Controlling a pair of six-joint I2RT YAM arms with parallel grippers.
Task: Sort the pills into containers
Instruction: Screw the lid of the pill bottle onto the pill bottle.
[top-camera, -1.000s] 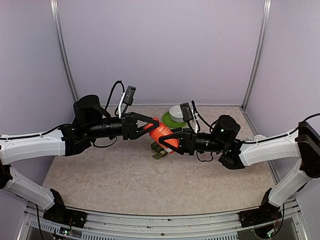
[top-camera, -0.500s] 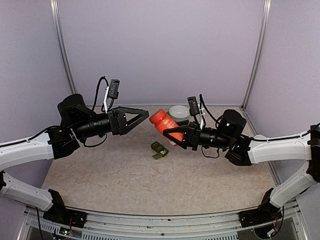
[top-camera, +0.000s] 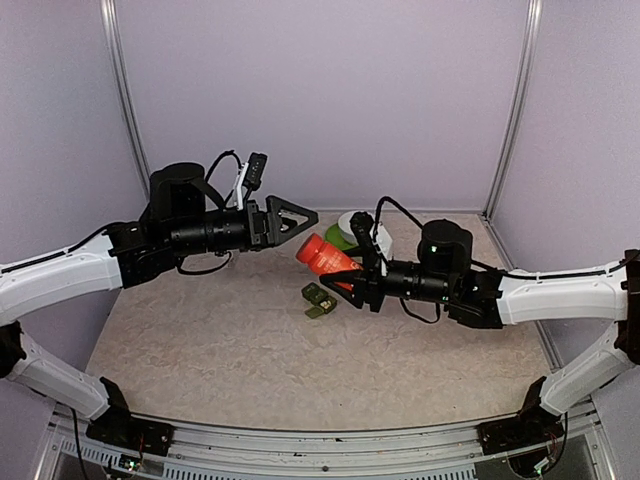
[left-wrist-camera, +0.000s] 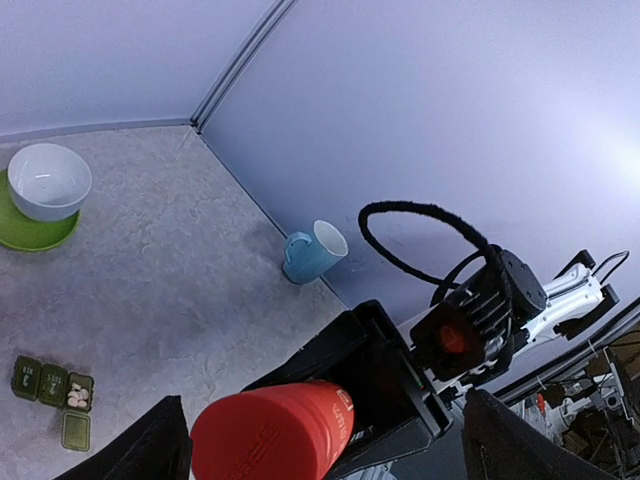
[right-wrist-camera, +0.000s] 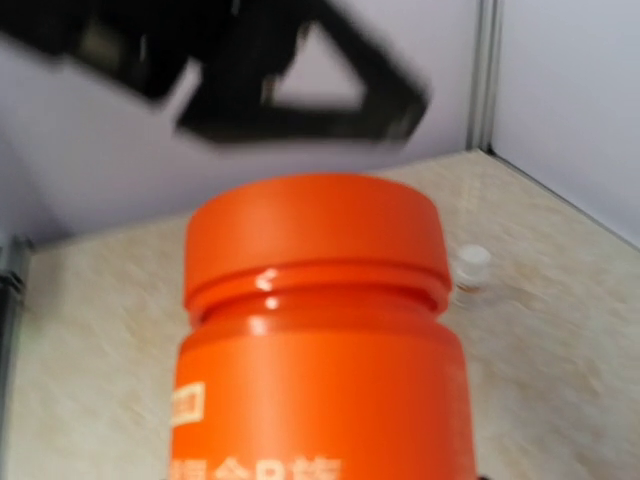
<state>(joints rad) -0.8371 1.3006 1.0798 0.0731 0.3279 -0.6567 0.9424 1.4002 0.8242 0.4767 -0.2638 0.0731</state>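
The containers (top-camera: 318, 300), a dark green strip of three small compartments, lie on the table below the grippers. In the left wrist view the containers (left-wrist-camera: 50, 385) show one lid open, with pale pills (left-wrist-camera: 78, 397) in that end compartment. My right gripper (top-camera: 340, 272) is shut on a red bottle (top-camera: 322, 255) and holds it tilted in the air, cap up-left. The cap is on the bottle (right-wrist-camera: 315, 330). My left gripper (top-camera: 305, 215) is open just above and left of the cap, not touching it. In its own view its fingers (left-wrist-camera: 160, 450) stand wide on either side of the bottle (left-wrist-camera: 275, 435).
A white bowl (top-camera: 357, 224) sits on a green plate (top-camera: 338, 238) behind the bottle. A blue cup (left-wrist-camera: 312, 250) stands near the right wall. A tiny white bottle (right-wrist-camera: 468, 270) stands on the table at the back left. Purple walls close in the table.
My left gripper let go of the cap, drew back left, then came forward again to just above it. My right gripper keeps hold of the bottle.
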